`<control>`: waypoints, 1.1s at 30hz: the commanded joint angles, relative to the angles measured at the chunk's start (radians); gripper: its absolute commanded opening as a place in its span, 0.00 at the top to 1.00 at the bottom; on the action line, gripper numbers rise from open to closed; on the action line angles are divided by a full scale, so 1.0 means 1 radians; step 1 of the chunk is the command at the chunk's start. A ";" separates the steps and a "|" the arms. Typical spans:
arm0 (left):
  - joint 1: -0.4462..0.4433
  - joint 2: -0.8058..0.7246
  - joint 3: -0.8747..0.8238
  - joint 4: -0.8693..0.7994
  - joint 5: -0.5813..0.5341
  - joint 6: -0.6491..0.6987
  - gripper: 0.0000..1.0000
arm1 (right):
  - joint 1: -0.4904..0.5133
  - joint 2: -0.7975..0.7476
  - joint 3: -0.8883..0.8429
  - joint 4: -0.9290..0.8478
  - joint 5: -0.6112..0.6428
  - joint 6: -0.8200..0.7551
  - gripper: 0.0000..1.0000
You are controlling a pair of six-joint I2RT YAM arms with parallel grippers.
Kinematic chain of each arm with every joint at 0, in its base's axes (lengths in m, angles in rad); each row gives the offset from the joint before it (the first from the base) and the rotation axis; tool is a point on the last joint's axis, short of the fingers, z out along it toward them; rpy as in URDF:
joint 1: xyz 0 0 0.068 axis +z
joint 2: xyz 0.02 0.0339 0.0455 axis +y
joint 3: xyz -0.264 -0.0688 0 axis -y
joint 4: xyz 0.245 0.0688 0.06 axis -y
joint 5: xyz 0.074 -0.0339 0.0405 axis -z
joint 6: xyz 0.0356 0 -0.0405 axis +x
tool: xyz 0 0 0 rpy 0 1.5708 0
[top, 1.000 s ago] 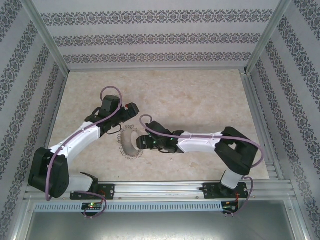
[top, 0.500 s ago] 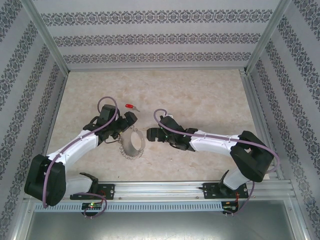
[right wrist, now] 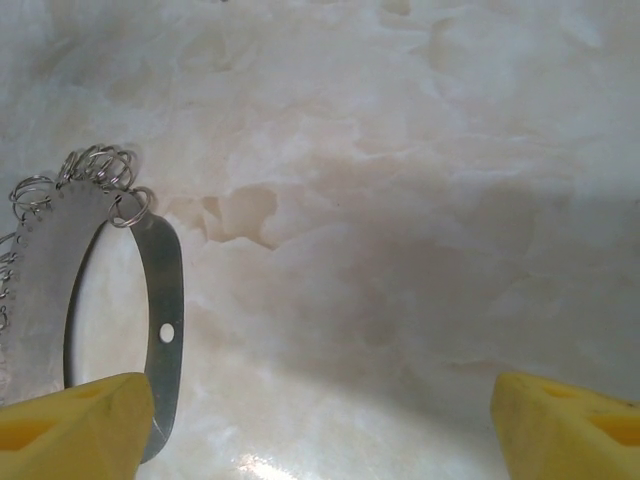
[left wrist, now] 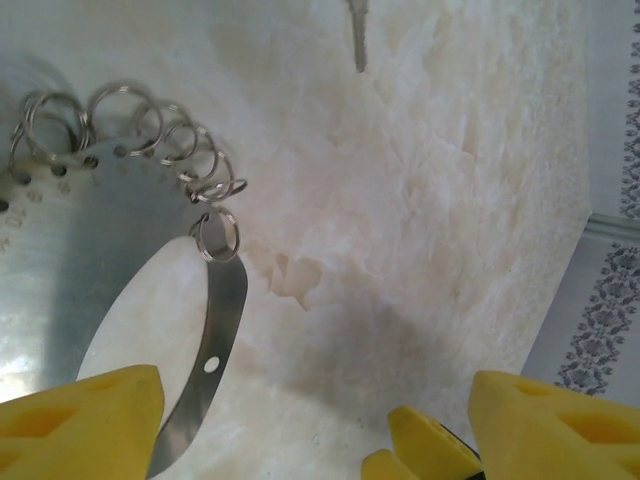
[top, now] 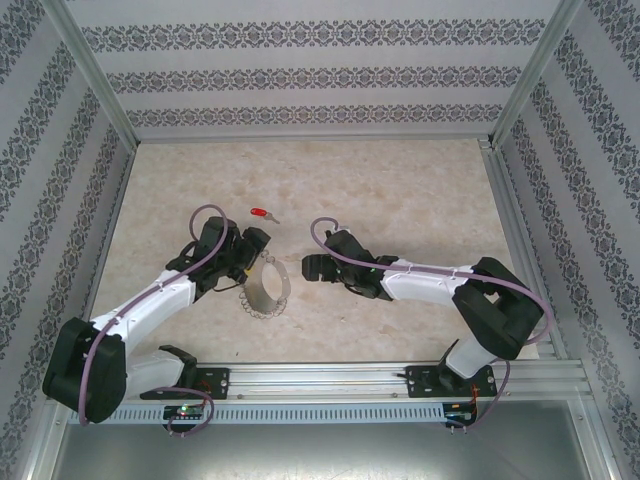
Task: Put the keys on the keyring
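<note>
Two arms flank the keyring (top: 265, 288) in the top view. The left gripper (top: 256, 243) is just left of it, the right gripper (top: 305, 268) just right, and the red-headed key (top: 260, 213) lies beyond it, apart. In the left wrist view, spread yellow fingers (left wrist: 80, 420) grip nothing, and the keyring's band passes beside one. In the right wrist view, the jaws stand wide and empty, right of the keyring.
</note>
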 commanded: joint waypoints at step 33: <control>0.166 0.366 0.146 0.048 -0.002 0.272 0.11 | -0.099 -0.275 -0.171 0.032 -0.057 0.028 0.02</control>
